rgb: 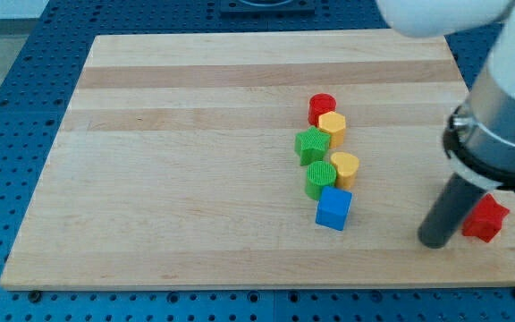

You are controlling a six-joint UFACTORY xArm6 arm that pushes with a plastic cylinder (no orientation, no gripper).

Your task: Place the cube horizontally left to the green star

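A blue cube (333, 208) lies on the wooden board (177, 152), at the lower end of a cluster of blocks right of centre. A green star (312, 145) sits higher in that cluster, up and slightly left of the cube, with a green cylinder (321, 179) between them. My tip (435, 240) rests on the board at the lower right, well to the right of the cube and just left of a red star (485, 218). It touches no block in the cluster.
A red cylinder (322, 108) tops the cluster, with a yellow hexagon (333, 127) just below it. Another yellow block (345, 167) sits right of the green cylinder. The arm's body (499, 116) hangs over the board's right edge.
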